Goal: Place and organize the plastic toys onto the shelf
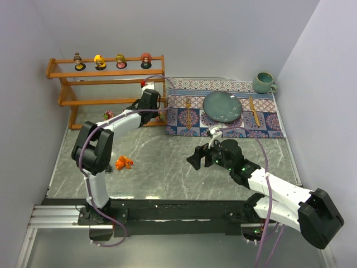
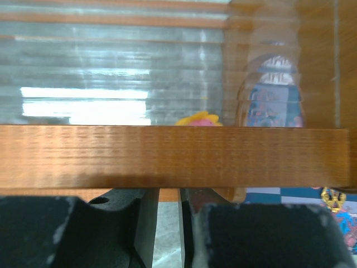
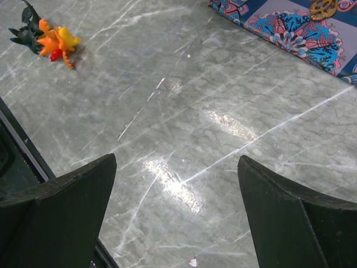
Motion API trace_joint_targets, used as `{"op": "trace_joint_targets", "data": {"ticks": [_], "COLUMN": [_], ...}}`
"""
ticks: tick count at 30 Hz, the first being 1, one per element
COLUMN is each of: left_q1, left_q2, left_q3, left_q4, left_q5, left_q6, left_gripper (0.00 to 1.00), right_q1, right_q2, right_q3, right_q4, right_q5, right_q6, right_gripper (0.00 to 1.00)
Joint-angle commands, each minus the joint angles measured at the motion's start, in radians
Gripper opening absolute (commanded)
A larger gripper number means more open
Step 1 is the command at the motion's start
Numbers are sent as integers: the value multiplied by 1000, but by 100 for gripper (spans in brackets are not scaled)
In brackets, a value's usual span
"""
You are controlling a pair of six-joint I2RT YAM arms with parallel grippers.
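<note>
- The grey marbled table (image 1: 167,178) carries everything we see.
- The shelf (image 1: 111,71) stands at its far left corner, upright against the wall.
- The patterned placemat (image 1: 178,120) lies just right of the shelf, with a teal plate (image 1: 222,106) on it and a teal mug (image 1: 263,82) at its far right corner.
- The left gripper (image 1: 147,92) (image 2: 167,223) is at the shelf's right end. Its fingers (image 2: 146,223) are closed below a wooden rail, and we see nothing between them.
- The right gripper (image 1: 203,152) (image 3: 175,212) hovers over bare table, jaws wide apart and empty.
- Four dolls (image 1: 120,61) stand in a row on the top tier.
- An orange creature (image 1: 122,163) (image 3: 58,42) lies on the table near the left arm, close beside a dark creature (image 3: 28,30).
- A pink toy (image 1: 108,115) sits low by the shelf; we cannot tell whether it is on a tier or on the table.
- A pink-and-yellow toy (image 2: 199,118) peeks over the rail in the left wrist view.
</note>
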Motion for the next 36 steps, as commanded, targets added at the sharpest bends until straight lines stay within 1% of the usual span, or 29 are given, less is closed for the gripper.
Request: {"op": "trace_joint_targets", "data": {"ticks": [1, 4, 5, 9, 10, 14, 17, 23, 24, 27, 28, 29, 31, 33, 34, 36], "left_q1": [3, 3, 3, 3, 3, 3, 3, 1, 1, 1, 1, 1, 1, 1, 1, 1], "left_q2": [14, 2, -4, -49, -70, -109, -132, -178, -185, -237, -266, -279, -308, -346, -362, -418], "left_q3": [42, 43, 42, 14, 10, -26, -49, -113, -122, -165, -176, -187, -187, -190, -196, -222], "left_q4": [36, 30, 29, 21, 20, 0, -25, -72, -77, -97, -106, -120, -207, -297, -327, -384], "left_q5": [-10, -17, -20, -31, -30, -31, -25, 2, 4, 1, -8, -19, -60, -95, -102, -119], "left_q6": [35, 34, 32, 17, 12, -20, -72, -260, -273, -318, -324, -333, -345, -370, -377, -416], "left_gripper": [24, 26, 29, 36, 39, 44, 45, 51, 52, 59, 62, 64, 68, 71, 75, 78], "right_q1": [-9, -7, -7, -7, -7, -7, -7, -7, -9, -7, -7, -7, -7, -7, -7, -7], "right_q2": [-18, -21, -24, -27, -27, -19, -21, -33, -36, -44, -44, -47, -52, -53, -55, -59], "right_q3": [-7, -6, -7, -9, -9, -6, -6, -18, -18, -20, -20, -18, -15, -7, -7, -4], "right_q4": [28, 27, 27, 25, 27, 34, 36, 37, 36, 31, 31, 30, 27, 21, 19, 13], "right_q5": [-1, 3, 5, 8, 6, -3, -4, -3, -3, 0, 2, 3, 5, 6, 6, 12], "right_q6": [2, 2, 2, -1, -1, 1, 1, 8, 8, 8, 8, 8, 8, 7, 8, 5], "right_gripper": [96, 96, 96, 96, 96, 96, 96, 96, 96, 96, 96, 96, 96, 96, 96, 96]}}
